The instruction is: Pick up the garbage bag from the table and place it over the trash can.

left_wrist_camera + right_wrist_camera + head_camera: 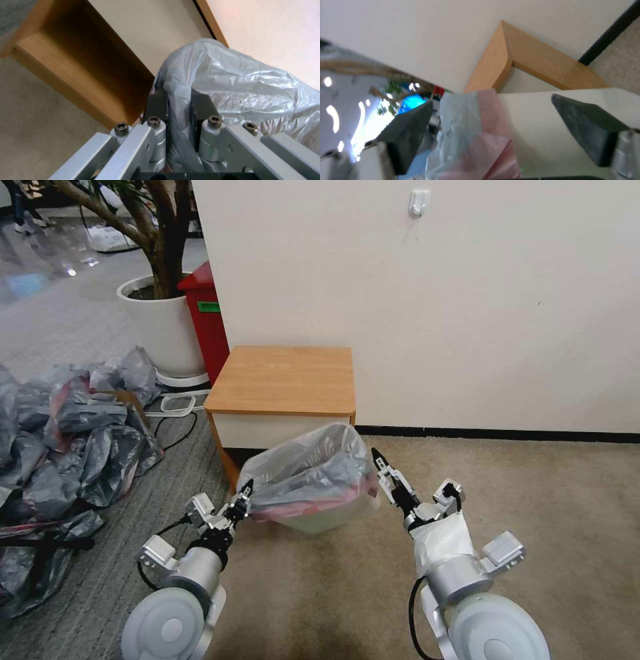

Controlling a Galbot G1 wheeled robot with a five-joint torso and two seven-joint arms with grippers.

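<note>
The garbage bag (313,467), translucent grey with a pink band, is draped over the cream trash can (327,519), which stands on the carpet just in front of the table (283,377). My left gripper (245,495) is at the can's left rim. In the left wrist view this gripper (180,105) is shut, pinching a fold of the bag (240,85) between its black pads. My right gripper (383,467) sits by the can's right rim. Seen from the right wrist, it (491,100) is open, with the bag's grey-pink edge (466,125) lying between its fingers against the can's wall (553,140).
A big heap of grey and pink bags (67,440) covers the floor at the left. Behind it stand a white plant pot (160,323) and a tall red bin (207,323). Cables (173,410) lie beside the table. Open carpet (533,480) stretches to the right, with the wall behind.
</note>
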